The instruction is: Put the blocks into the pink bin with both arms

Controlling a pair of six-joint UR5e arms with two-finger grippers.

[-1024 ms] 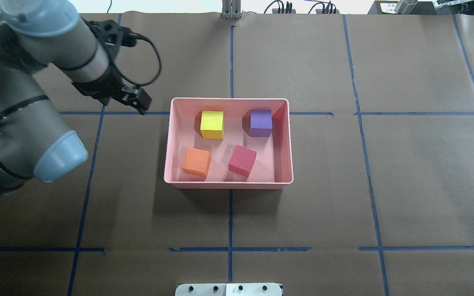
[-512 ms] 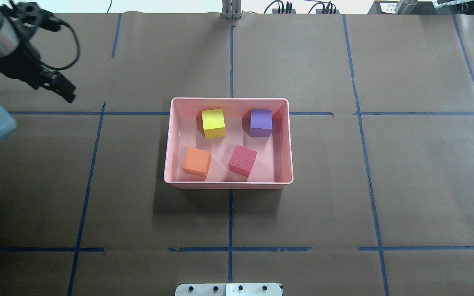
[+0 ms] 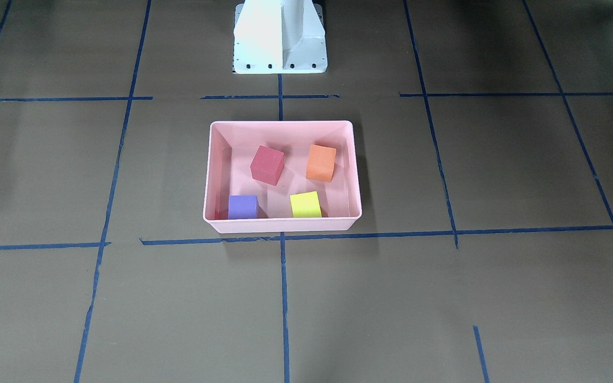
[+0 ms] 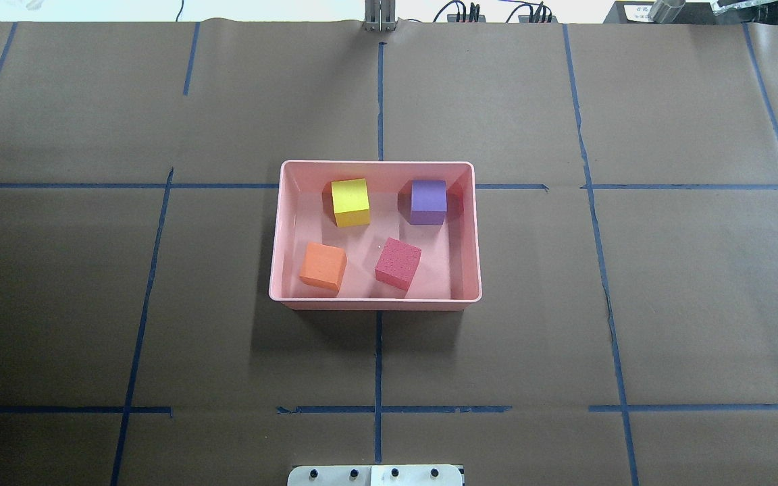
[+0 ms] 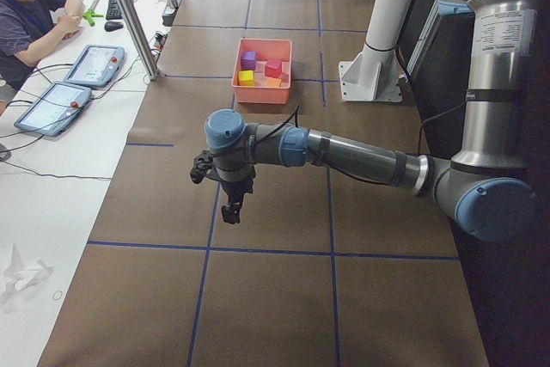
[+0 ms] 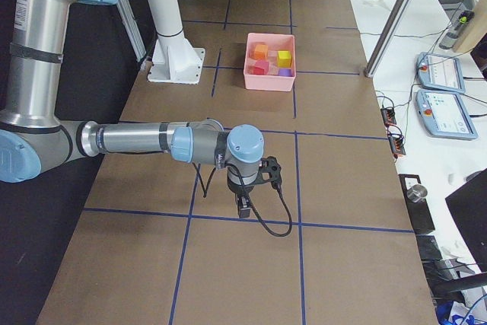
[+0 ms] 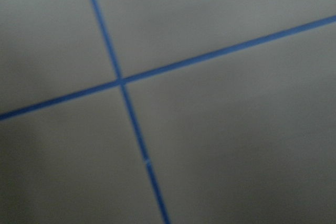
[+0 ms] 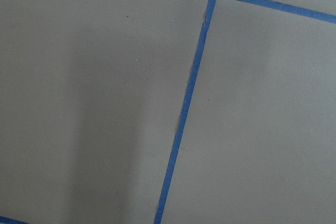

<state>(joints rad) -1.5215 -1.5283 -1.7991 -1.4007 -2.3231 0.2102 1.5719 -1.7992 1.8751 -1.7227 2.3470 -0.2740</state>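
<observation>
**Jaws unreadable from the table ends, four cubes lying in the tub**

From across the table, the shallow light pink plastic bin (image 3: 282, 226) holds all four blocks. The red foam cube (image 3: 267, 165) and orange foam cube (image 3: 321, 163) lie toward the robot. The purple foam cube (image 3: 242, 207) and yellow-green foam cube (image 3: 305, 205) sit by the opposite wall. They lie apart and askew, as dropped things do.

From overhead, the bin sits mid-table on the brown paper cover (image 4: 632, 270) with its blue tape grid (image 4: 377, 351); no arm shows.

From the left end, the left gripper (image 5: 232, 211) hangs fingers-down over bare paper, well apart from the bin. Open or closed, I cannot tell from there. From the right end, the right gripper (image 6: 243, 208) hangs likewise, equally unclear.

Both wrist views show only paper and tape, the left one blurred.

I'd judge the job finished, with the arms held out to the sides so the bin stands free.
</observation>
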